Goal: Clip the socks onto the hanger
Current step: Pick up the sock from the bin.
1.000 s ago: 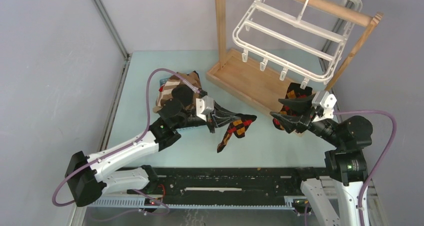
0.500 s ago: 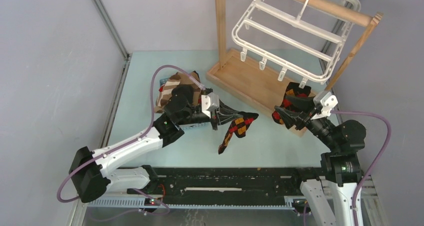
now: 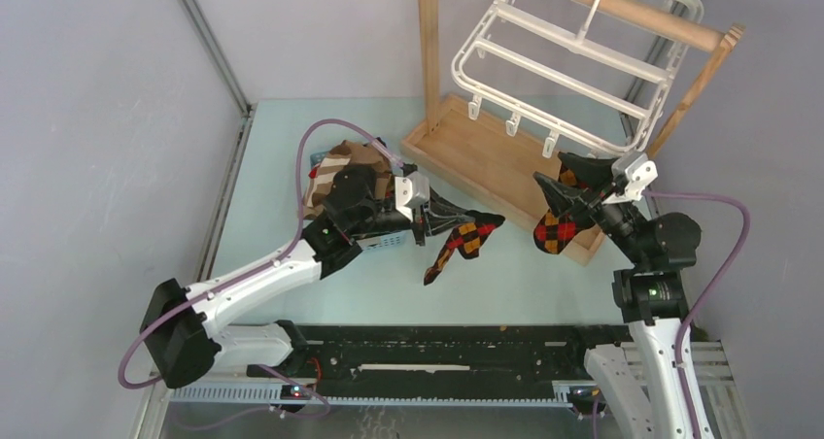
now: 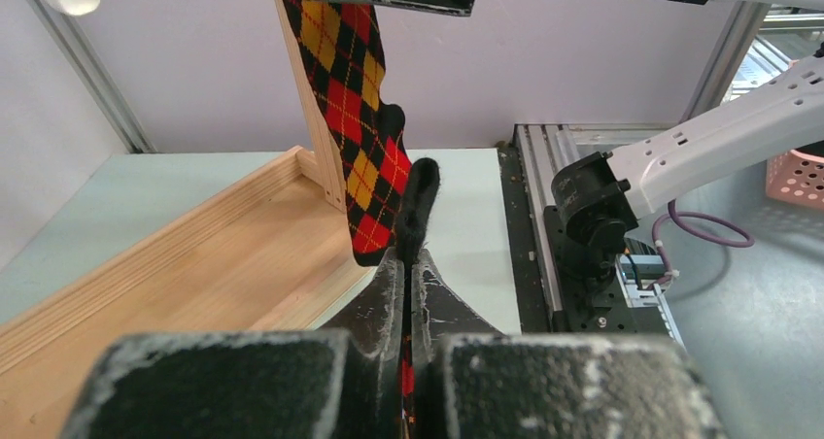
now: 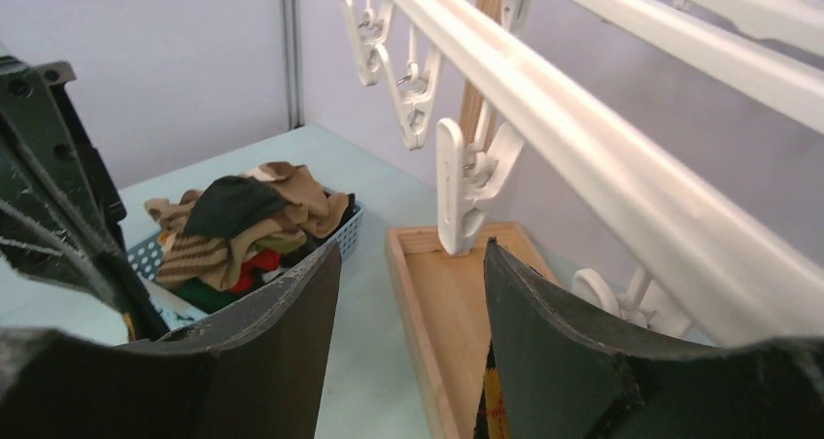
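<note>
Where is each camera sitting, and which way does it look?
Top camera: above and behind the robot, looking down at the table; left arm, right arm, left hand and right hand show.
Left wrist camera: on the left wrist, facing the wooden stand and a hanging argyle sock; its shut fingers, pinching a second sock, show.
Right wrist camera: on the right wrist, facing the hanger, its clips and the sock basket; its two fingers show.
Shared: top and left wrist both see the hanging argyle sock.
</note>
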